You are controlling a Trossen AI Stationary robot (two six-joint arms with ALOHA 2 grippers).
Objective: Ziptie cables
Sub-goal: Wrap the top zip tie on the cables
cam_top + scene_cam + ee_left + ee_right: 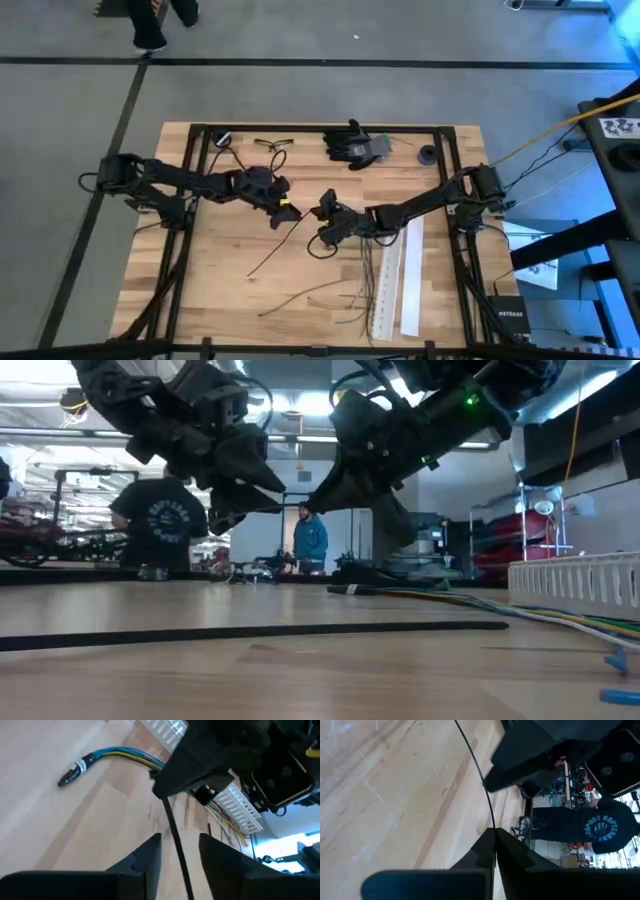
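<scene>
A thin black ziptie (275, 248) runs from my right gripper (325, 212) at mid-table toward the near left. My right gripper (492, 832) is shut on one end of it. My left gripper (287, 207) hovers just left of the right one. It (180, 839) is open, one finger on either side of the ziptie (176, 837); I cannot tell whether they touch it. The cables (365, 272) lie as a loose bunch on the wood near the right gripper, their blue, yellow and green strands (122, 754) side by side. My right gripper pinches the ziptie near one end (489, 820) between its two shut fingers. The strap leaves the fingertips in line with the fingers, heading toward my left gripper. That held end is off the wood; the free end (252, 273) points to the table's near left.
Two white strips, one perforated, lie right of the cables. Loose wires (300, 293) lie near the front edge. Black gloves (352, 146), glasses (272, 145) and a small black ring (428, 154) sit along the far edge. People (165, 520) stand in the room beyond.
</scene>
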